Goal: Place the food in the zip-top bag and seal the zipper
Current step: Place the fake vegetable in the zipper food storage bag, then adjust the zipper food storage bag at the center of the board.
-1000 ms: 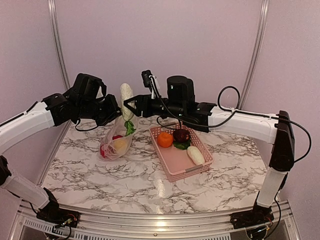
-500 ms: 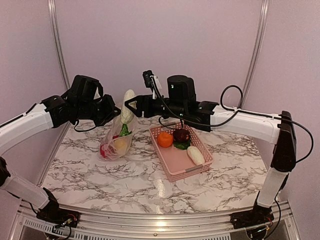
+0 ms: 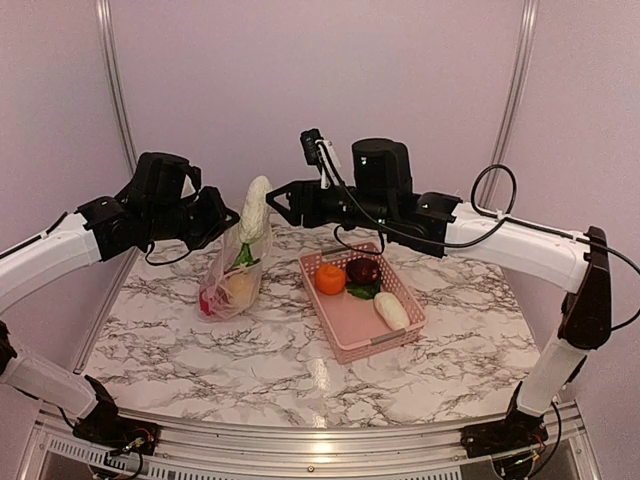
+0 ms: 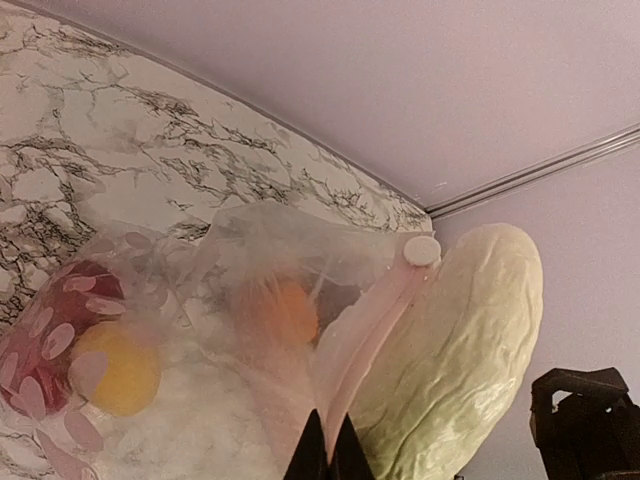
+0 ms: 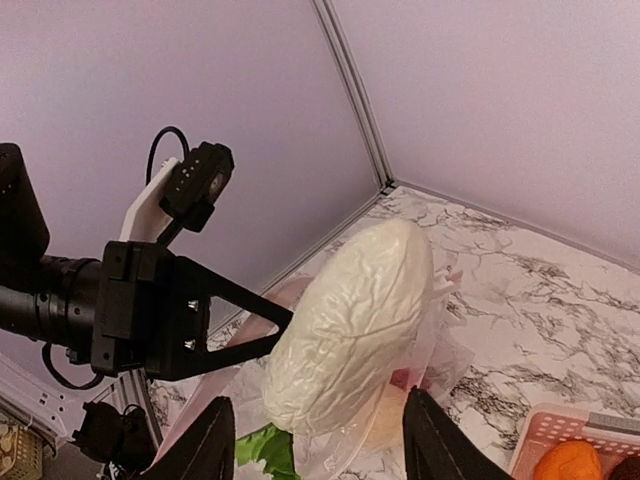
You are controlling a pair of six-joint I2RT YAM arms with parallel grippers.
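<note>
The clear zip-top bag (image 3: 228, 287) hangs from my left gripper (image 3: 230, 220), which is shut on its mouth edge. In the left wrist view the pinkish zipper (image 4: 385, 320) runs up from my left gripper (image 4: 325, 458) to a white tab (image 4: 421, 250). Red (image 4: 55, 315) and yellow (image 4: 278, 310) food balls lie inside. A pale whitish-green cabbage (image 3: 253, 210) stands tilted in the bag's mouth, its top sticking out. My right gripper (image 3: 272, 202) is open just right of the cabbage (image 5: 350, 325), not touching it.
A pink slatted basket (image 3: 352, 345) sits right of the bag on the marble table (image 3: 250, 380). It holds an orange ball (image 3: 330, 278), a dark purple ball (image 3: 363, 270), a green leaf and a pale elongated piece (image 3: 392, 311). The back wall is close behind.
My right gripper has pulled back up and to the right. The cabbage has dropped lower into the bag's mouth and tilted. My left gripper keeps its hold.
</note>
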